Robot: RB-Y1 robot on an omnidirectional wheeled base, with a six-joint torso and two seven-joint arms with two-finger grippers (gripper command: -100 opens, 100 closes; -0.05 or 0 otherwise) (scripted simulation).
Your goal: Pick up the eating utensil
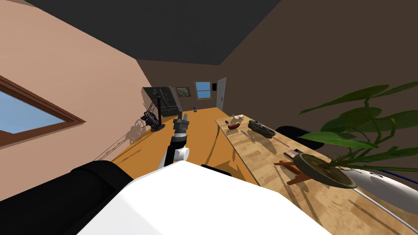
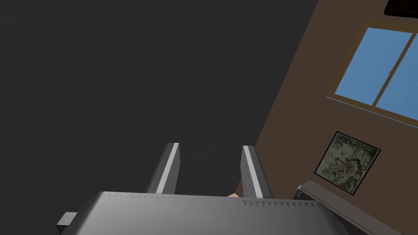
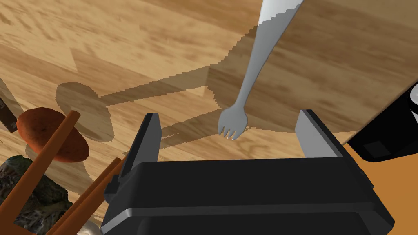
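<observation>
A light grey fork [image 3: 249,77] lies flat on the pale wooden table [image 3: 102,36]. Its tines point at my right gripper [image 3: 230,136], which hovers just over them, open, with one finger standing off to either side and touching nothing. From the head, the fork [image 1: 247,136] can't be made out. My left gripper [image 1: 182,117] is raised over the orange floor ahead of my chest; its fingers [image 2: 169,167] are open and hold nothing.
Beside the fork are a red-brown lump [image 3: 53,134], orange sticks [image 3: 45,163] and a dark mossy object [image 3: 28,204]. On the near right of the table stands a plant [image 1: 367,134] in a round dark pot [image 1: 322,169]. A black stand [image 1: 157,110] is by the left wall.
</observation>
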